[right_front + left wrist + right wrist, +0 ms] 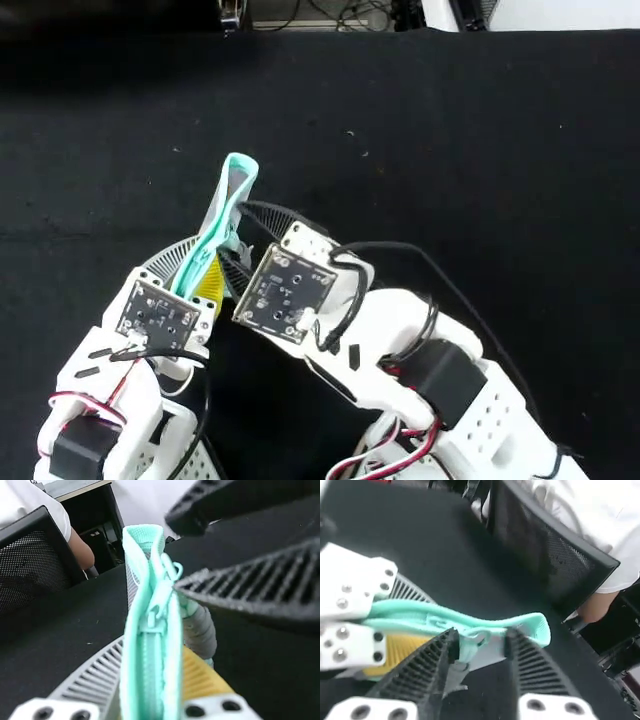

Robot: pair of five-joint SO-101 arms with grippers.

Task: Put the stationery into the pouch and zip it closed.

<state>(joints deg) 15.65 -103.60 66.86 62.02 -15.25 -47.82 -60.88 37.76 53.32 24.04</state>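
- A black-covered table [500, 150] lay under both arms; a mesh chair back [545, 545] stood beyond it.
- The mint pouch [228, 195] stood on edge, zip uppermost; the left gripper [192, 272] had its fingers clamped on the pouch's near end; the right gripper [480, 647] straddled the zip pull [167, 575], fingers apart.
- We judged the zipping step to be in hand; next, the right fingers would need to pinch the pull and draw it along while the left held firm.
- We could not tell whether the stationery was inside, nor how much zip lay open past the slider.
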